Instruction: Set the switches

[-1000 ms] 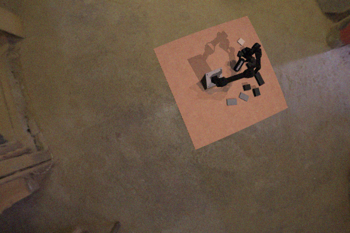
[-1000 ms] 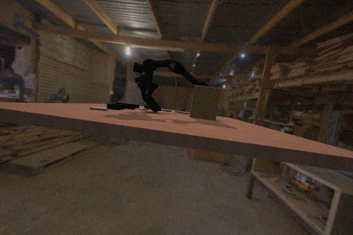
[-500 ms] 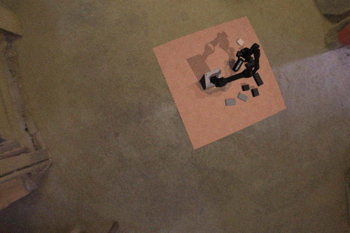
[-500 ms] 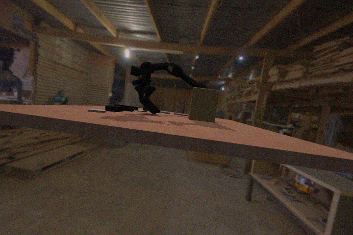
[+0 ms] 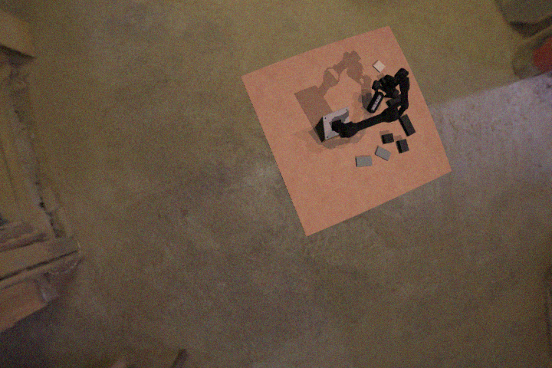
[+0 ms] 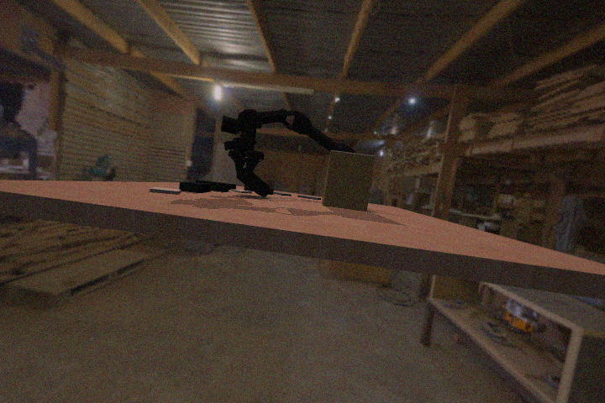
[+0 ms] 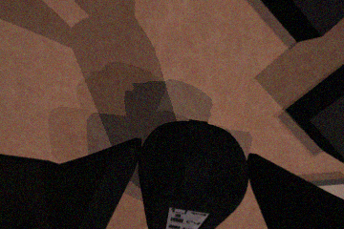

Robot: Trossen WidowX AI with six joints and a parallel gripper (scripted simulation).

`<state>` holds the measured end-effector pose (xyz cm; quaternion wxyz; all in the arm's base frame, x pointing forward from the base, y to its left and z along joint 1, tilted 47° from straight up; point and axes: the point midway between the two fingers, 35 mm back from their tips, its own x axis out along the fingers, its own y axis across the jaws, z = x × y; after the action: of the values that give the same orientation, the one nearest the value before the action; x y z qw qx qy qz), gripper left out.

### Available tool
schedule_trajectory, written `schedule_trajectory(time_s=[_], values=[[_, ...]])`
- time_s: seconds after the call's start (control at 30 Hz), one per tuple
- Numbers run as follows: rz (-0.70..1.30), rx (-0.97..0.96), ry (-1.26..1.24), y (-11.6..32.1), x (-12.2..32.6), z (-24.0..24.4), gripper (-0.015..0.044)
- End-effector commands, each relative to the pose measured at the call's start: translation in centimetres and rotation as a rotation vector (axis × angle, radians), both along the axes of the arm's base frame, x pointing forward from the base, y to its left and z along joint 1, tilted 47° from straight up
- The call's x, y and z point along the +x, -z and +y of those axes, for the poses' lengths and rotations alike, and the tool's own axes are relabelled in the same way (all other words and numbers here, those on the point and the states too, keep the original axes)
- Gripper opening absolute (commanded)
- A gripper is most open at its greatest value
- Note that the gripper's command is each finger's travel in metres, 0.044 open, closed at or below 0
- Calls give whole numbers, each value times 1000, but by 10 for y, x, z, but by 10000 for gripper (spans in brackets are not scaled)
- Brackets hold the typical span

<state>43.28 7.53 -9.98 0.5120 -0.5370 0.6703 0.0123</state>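
The dark controller unit (image 5: 374,104) (image 6: 257,184) (image 7: 194,167) is held tilted, its lower end close to the bench (image 5: 320,191) in the exterior view. In the wrist view its rounded end fills the gap between the fingers. A pale strip with dark marks (image 5: 376,102) (image 7: 184,218) shows on one face; the marks are too small and blurred to read. My gripper (image 7: 193,152) is shut on the unit, one finger at each side. The switch settings cannot be made out.
Dark modules (image 5: 407,125) (image 5: 386,138) (image 5: 402,146) (image 7: 334,116) and grey plates (image 5: 382,152) (image 5: 363,161) lie nearby. A pale square (image 5: 378,66) lies beyond the gripper. The arm stands at a box with a light top (image 5: 330,117) (image 6: 348,180).
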Motion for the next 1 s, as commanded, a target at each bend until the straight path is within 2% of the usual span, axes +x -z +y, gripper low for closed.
schedule_trajectory(time_s=[0.0,0.97], values=[[17,-14,12,8,0,-10,338],[16,-14,12,27,8,-20,338]])
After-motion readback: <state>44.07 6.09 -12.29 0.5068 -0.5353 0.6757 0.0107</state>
